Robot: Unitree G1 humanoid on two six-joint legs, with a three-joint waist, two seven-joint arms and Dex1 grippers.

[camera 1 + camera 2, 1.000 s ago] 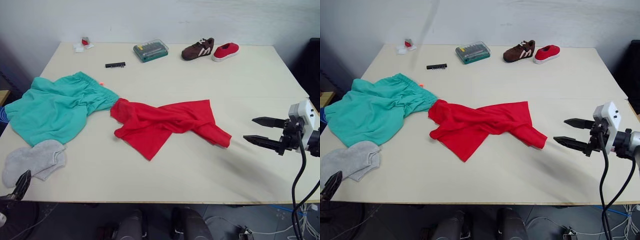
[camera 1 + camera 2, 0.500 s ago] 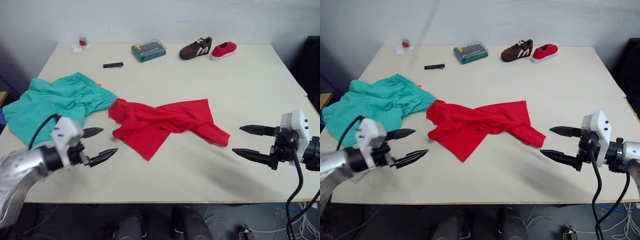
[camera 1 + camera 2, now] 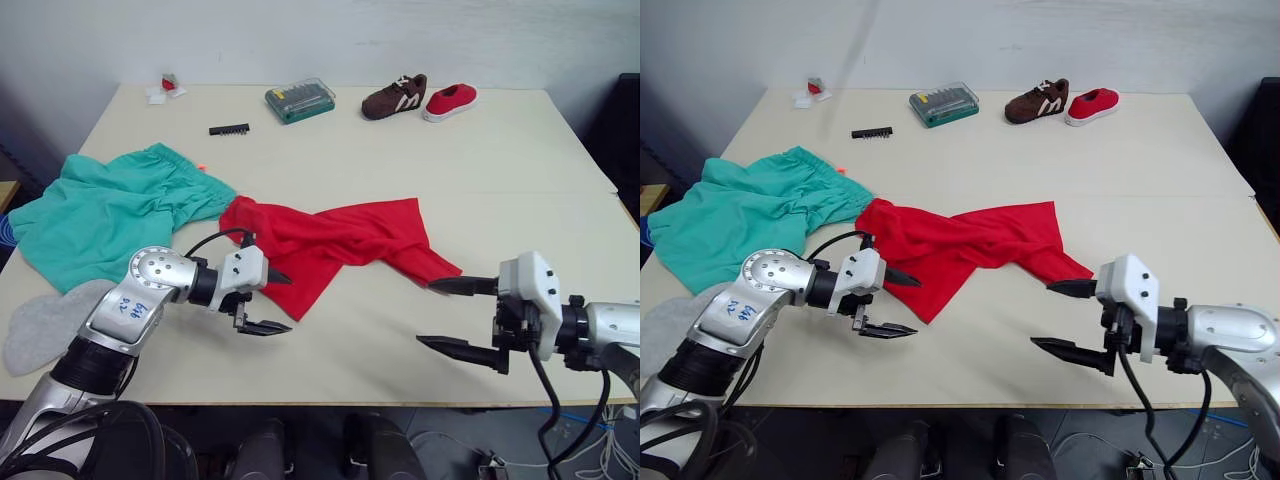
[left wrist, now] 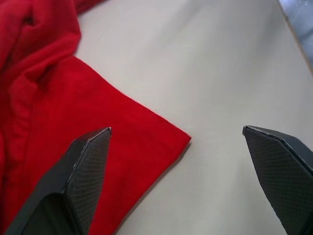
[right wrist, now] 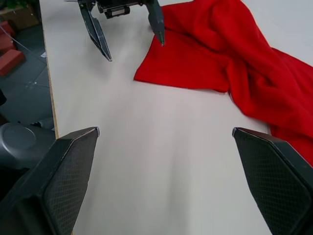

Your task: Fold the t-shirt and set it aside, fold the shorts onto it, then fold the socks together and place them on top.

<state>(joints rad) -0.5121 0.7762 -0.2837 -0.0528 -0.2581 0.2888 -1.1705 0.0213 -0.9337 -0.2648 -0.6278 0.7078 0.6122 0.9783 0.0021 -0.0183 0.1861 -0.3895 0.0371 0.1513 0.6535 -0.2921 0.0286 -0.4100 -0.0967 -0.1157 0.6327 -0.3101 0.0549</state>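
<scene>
Beige table (image 3: 520, 180): crumpled t-shirt (image 3: 340, 245); both grippers' jaws spread wide, holding nothing.

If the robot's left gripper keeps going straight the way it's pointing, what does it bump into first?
Most likely the t-shirt. The open left gripper points at its near corner, one finger already over the red cloth; height above it is unclear.
</scene>
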